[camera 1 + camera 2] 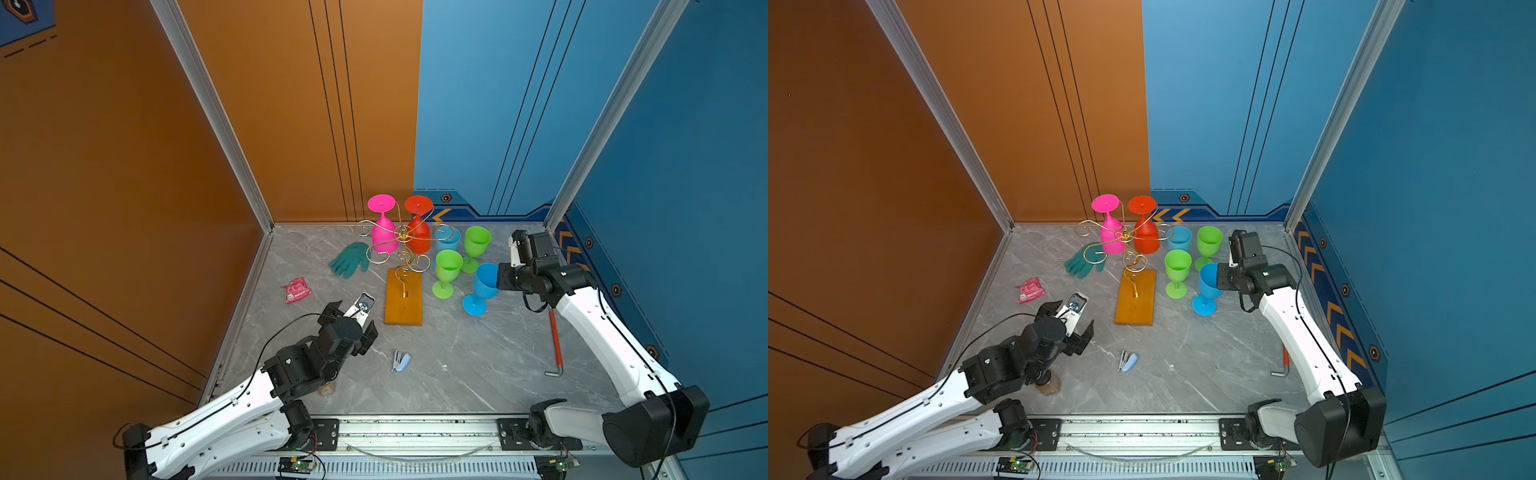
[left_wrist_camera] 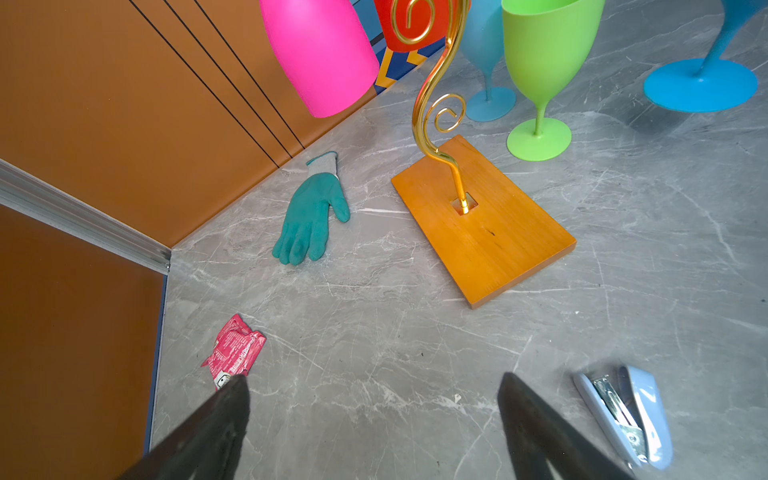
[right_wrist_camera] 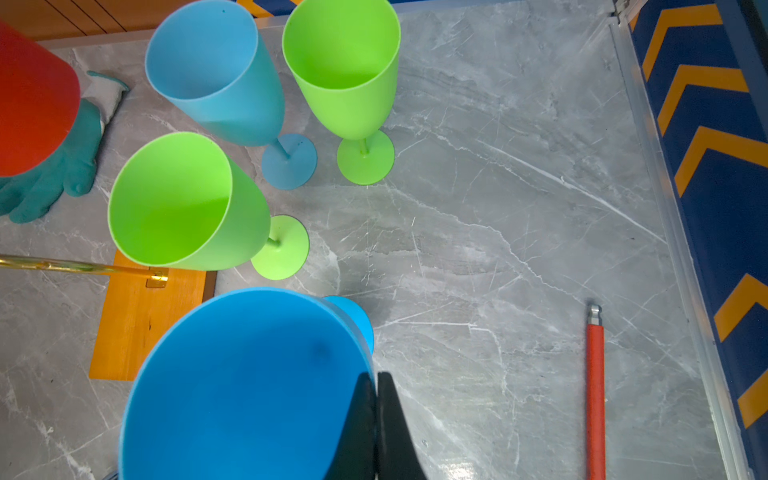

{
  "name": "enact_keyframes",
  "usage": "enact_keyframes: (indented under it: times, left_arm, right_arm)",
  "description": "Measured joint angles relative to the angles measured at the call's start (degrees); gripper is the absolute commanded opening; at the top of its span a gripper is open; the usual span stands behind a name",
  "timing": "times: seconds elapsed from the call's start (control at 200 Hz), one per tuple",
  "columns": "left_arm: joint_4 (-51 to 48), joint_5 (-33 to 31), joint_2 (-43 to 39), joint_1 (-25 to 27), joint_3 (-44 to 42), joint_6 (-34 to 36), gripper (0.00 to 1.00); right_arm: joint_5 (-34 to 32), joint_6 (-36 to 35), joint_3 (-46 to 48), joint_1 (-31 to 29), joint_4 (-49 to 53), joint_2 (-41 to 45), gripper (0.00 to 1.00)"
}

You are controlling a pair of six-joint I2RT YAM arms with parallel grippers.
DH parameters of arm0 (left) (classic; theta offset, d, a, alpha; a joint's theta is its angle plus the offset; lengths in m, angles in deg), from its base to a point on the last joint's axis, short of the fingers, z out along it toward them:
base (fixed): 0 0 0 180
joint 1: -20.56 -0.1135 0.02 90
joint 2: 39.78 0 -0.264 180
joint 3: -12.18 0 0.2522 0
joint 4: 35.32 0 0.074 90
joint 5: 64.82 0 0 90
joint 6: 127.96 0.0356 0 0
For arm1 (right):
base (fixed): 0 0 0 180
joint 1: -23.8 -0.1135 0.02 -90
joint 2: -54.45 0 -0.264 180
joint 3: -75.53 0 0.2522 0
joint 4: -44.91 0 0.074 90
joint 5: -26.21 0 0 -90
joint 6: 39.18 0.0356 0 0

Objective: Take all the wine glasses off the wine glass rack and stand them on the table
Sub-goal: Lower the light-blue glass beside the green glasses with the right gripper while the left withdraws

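Observation:
The wine glass rack (image 1: 404, 299) (image 1: 1136, 299) (image 2: 482, 232) is a gold wire stand on an orange wooden base. A pink wine glass (image 1: 384, 237) (image 1: 1113, 241) (image 2: 320, 54) and a red wine glass (image 1: 418, 239) (image 1: 1147, 241) (image 3: 33, 104) hang upside down from its far arms. A blue wine glass (image 1: 484, 284) (image 1: 1208, 282) (image 3: 249, 386) is held in the air right of the base, leaning slightly. My right gripper (image 1: 498, 278) (image 1: 1219, 280) (image 3: 376, 376) is shut on its rim, one finger inside the bowl. My left gripper (image 1: 357, 316) (image 1: 1069, 318) (image 2: 372, 378) hovers open and empty, left of the base.
Two green glasses (image 1: 449, 266) (image 1: 477, 241) and a light blue glass (image 1: 451, 239) stand upright right of the rack. A teal glove (image 1: 349, 259), a pink wrapper (image 1: 297, 290), a stapler (image 1: 401, 360) and a red-handled hex key (image 1: 556, 340) lie on the grey table.

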Motion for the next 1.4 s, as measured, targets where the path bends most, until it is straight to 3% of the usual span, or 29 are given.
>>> enact_keyframes:
  times: [0.711,1.402]
  left_arm:
    - [-2.1,0.0,-1.2,0.0,0.0,-0.2,0.99]
    - [-2.3,-0.2,-1.2,0.0,0.0,-0.2,0.98]
  right_arm:
    - [-2.9,0.0,-7.3,2.4,-6.2,-13.4,0.00]
    - [-2.8,0.0,-8.1,3.3,-9.8,-19.2,0.00]
